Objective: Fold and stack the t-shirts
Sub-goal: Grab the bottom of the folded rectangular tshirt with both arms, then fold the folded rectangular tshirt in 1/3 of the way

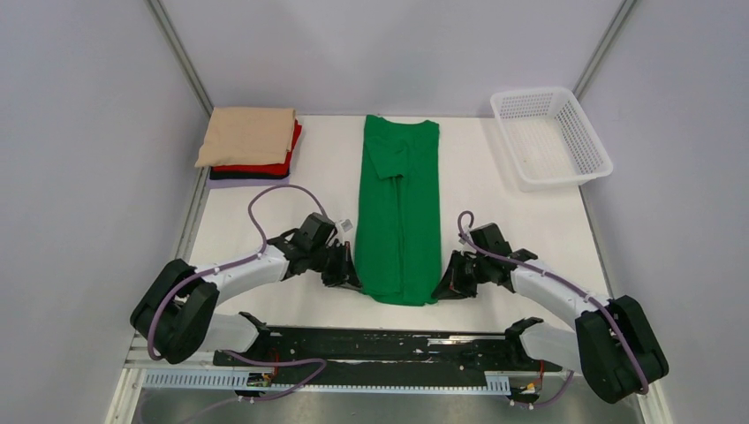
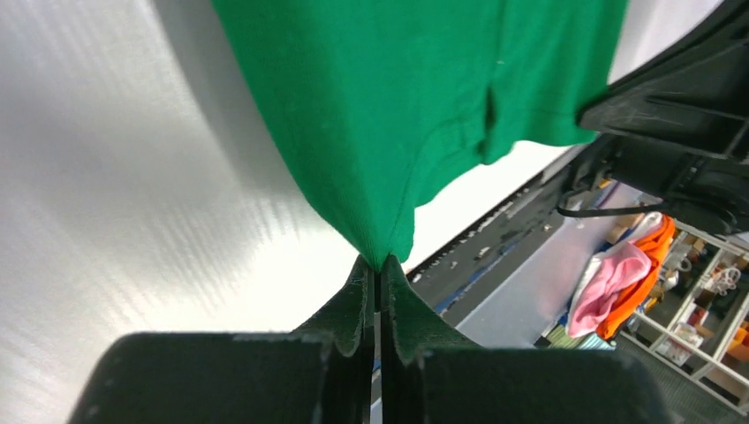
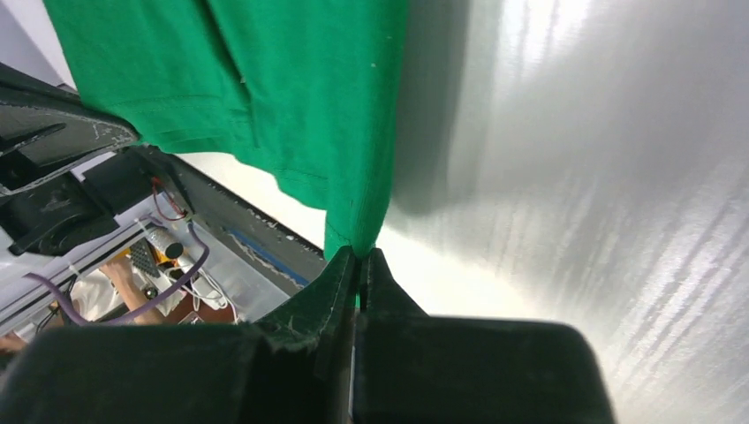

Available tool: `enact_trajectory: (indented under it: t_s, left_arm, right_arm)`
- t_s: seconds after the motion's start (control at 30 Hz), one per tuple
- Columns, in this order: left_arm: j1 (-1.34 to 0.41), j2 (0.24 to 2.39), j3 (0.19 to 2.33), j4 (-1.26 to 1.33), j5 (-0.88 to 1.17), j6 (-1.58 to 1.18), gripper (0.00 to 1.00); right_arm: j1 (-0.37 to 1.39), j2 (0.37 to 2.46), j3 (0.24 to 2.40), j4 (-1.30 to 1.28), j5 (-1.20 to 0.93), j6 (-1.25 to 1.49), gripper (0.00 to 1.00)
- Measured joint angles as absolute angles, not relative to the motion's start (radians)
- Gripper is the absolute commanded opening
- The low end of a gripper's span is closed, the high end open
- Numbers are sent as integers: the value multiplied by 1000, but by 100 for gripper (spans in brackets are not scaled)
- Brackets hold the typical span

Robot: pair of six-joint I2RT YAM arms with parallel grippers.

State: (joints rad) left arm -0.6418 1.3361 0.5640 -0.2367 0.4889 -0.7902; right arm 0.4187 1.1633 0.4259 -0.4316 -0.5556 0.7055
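Note:
A bright green t-shirt [image 1: 399, 208], folded into a long narrow strip, lies down the middle of the white table. My left gripper [image 1: 353, 281] is shut on its near left corner; the left wrist view shows the green cloth [image 2: 397, 106] pinched between the jaws [image 2: 380, 269]. My right gripper [image 1: 440, 290] is shut on the near right corner; the right wrist view shows the cloth [image 3: 291, 97] pinched at the tips [image 3: 360, 256]. A stack of folded shirts sits at the back left: beige [image 1: 247, 135] on top, red [image 1: 281, 165] under it, then a dark one, a light purple one at the bottom.
A white plastic mesh basket [image 1: 549, 137] stands at the back right. The table [image 1: 512, 230] has grey walls on both sides and at the back. A black rail [image 1: 380, 346] runs along the near edge between the arm bases.

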Motion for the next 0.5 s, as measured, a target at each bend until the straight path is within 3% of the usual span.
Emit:
enact_trajectory:
  t_s: [0.2, 0.5]
  left_arm:
    - [-642, 1324, 577, -200, 528, -804, 0]
    - [-552, 1491, 768, -154, 558, -803, 0]
  right_arm:
    - [418, 1165, 483, -439, -568, 701, 0]
    - [347, 1286, 677, -436, -545, 673, 0]
